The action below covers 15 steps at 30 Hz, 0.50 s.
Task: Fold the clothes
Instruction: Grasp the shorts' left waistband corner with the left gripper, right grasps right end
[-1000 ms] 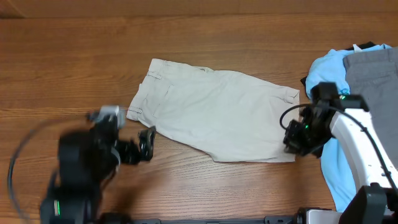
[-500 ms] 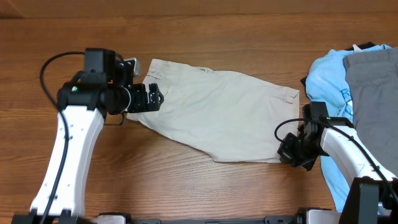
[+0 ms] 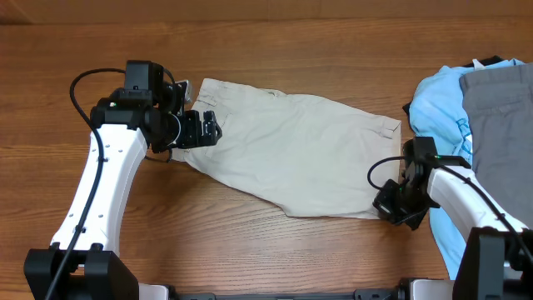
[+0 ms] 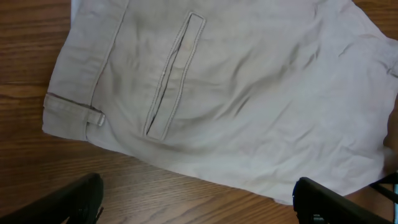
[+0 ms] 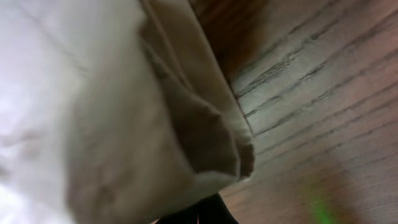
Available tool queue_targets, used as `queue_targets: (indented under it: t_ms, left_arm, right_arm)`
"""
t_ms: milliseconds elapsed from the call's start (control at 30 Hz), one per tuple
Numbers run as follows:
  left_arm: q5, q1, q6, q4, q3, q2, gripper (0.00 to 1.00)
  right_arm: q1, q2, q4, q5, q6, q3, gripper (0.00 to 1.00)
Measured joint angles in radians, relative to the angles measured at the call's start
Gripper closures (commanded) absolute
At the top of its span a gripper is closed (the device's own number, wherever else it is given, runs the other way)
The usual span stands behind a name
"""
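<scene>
now swung left gripper [image 3: 209, 130], spread wide, down over waistband of light beige khaki cotton shorts [image 3: 291, 158] lying flat on brown wooden table [image 3: 266, 33]; lowered right gripper [image 3: 390, 205], pinching hem corner; ready to begin folding.

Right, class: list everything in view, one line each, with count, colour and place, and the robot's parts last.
shorts: one, light beige, flat mid-table.
T-shirt: one, light blue, bunched at right edge.
grey garment: one, plain grey, on the T-shirt.
dark item: one, black, peeking from under the T-shirt.
table: one, brown wood, under everything.
arms: two, white and black, either side of the shorts.
left pincer: one, black, open over the waistband end.
right pincer: one, black, shut on the shorts' lower right corner.
</scene>
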Motion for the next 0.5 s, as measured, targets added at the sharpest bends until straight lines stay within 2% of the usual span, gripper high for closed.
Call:
queue_targets:
  t_ms: [300, 500]
  left_arm:
    - [0.0, 0.0, 0.0, 0.017, 0.0, 0.0, 0.0]
    - [0.0, 0.0, 0.0, 0.024, 0.0, 0.0, 0.0]
  right_arm:
    - [0.0, 0.017, 0.091, -0.019, 0.015, -0.028, 0.96]
    - [0.0, -0.005, 0.258, -0.042, 0.02, -0.051, 0.96]
